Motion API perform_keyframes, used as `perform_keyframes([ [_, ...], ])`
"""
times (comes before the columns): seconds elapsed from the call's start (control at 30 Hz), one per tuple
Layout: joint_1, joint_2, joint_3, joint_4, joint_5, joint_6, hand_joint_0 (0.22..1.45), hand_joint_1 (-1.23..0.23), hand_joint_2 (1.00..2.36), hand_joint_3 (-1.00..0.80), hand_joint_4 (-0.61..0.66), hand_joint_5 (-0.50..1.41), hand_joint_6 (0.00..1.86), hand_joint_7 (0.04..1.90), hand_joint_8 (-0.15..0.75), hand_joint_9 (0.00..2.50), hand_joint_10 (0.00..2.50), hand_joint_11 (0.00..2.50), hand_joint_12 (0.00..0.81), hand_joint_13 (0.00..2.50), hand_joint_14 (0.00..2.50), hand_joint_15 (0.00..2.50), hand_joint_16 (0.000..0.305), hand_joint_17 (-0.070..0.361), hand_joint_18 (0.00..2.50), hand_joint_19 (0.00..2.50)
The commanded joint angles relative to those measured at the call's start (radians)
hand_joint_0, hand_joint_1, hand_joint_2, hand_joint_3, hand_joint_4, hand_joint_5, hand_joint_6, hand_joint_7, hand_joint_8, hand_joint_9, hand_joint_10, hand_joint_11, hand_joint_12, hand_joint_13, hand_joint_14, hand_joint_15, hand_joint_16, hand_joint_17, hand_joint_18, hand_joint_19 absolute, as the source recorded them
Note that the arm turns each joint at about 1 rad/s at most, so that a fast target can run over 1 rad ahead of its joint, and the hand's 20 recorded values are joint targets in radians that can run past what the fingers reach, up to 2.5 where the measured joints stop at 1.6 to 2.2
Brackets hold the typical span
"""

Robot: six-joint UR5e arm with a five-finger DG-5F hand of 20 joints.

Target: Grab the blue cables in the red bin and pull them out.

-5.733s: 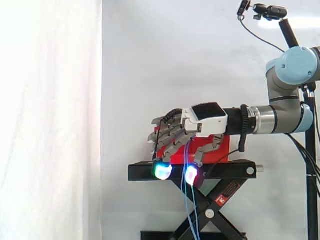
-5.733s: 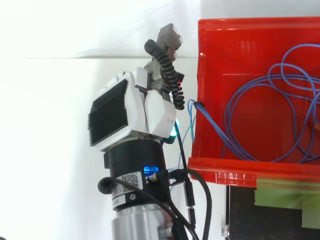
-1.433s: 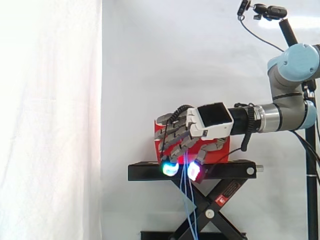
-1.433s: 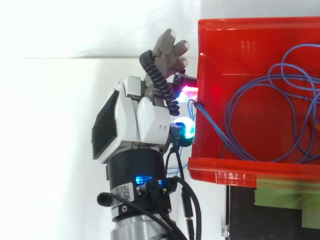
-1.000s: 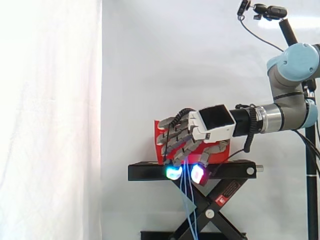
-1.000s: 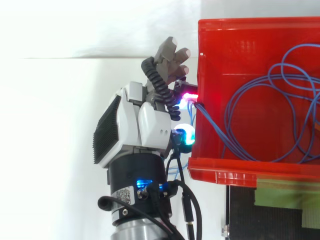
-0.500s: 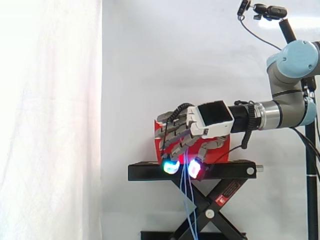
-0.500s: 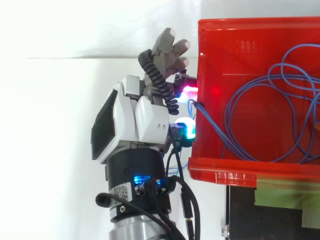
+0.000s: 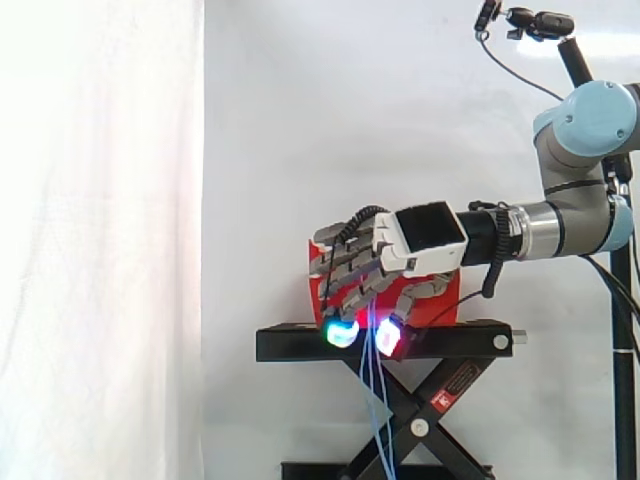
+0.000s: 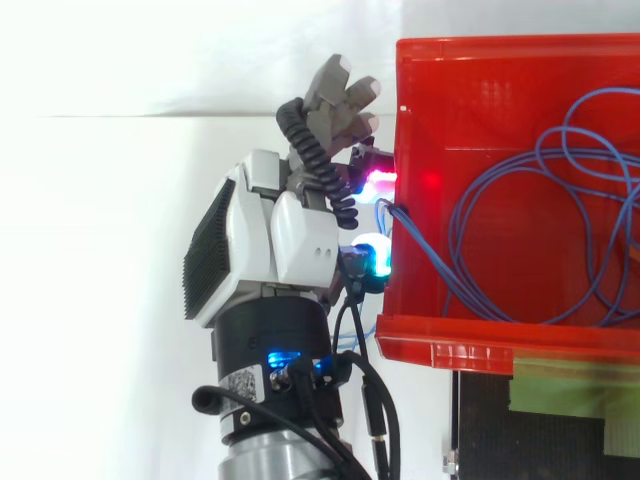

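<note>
— Change over the last few seconds?
— Barely any: leaning closer against the outer wall of the red bin (image 10: 480,330), with a magenta glow now showing right at that wall.
— Robot hand (image 10: 290,235) gripping anything?
— Not yet, only curling downward around the blue cables (image 9: 370,385) where spilling over the wall and dangling past the black stand (image 9: 450,342). Glowing pads (image 9: 341,334) flanking the strands on either side.
— Coming out of the bin, though?
— Not really. Still lying looped across the bin floor, looking the same as seconds ago, and leaving at one spot on the wall.
— Meaning what for the task?
— Not holding or hauling yet. Likely needing a grip first, then a long drag away from the bin, while keeping the grip from sliding along such thin strands.
</note>
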State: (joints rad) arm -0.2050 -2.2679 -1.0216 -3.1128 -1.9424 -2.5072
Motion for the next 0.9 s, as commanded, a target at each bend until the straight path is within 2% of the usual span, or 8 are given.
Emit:
perform_keyframes([
  [0.0,-0.002,0.001,0.000,-0.012,0.000,0.000,0.80,-0.99,1.00,-1.00,0.07,0.95,0.02,0.63,0.213,0.76,0.01,0.27,0.297,0.53,0.01,0.22,0.041,0.092,0.37,0.23],
  [0.33,-0.004,0.001,-0.002,-0.015,0.000,0.000,0.82,-0.96,1.00,-1.00,0.03,1.03,0.01,0.84,0.213,0.78,0.01,0.28,0.295,0.55,0.01,0.21,0.040,0.090,0.38,0.23],
  [0.47,-0.002,0.001,0.000,-0.007,-0.001,0.000,0.83,-0.95,1.00,-1.00,0.03,1.04,0.01,0.83,0.212,0.78,0.01,0.29,0.294,0.55,0.01,0.22,0.040,0.090,0.38,0.23],
  [0.6,-0.001,0.001,0.000,0.002,-0.001,0.000,0.82,-0.96,1.00,-1.00,0.07,0.94,0.02,0.64,0.211,0.78,0.01,0.28,0.298,0.56,0.01,0.22,0.040,0.090,0.38,0.23],
  [0.87,0.006,-0.001,-0.002,0.034,0.000,0.000,0.81,-0.97,1.00,-1.00,0.08,0.88,0.02,0.49,0.210,0.76,0.01,0.28,0.298,0.55,0.01,0.22,0.040,0.091,0.38,0.23],
])
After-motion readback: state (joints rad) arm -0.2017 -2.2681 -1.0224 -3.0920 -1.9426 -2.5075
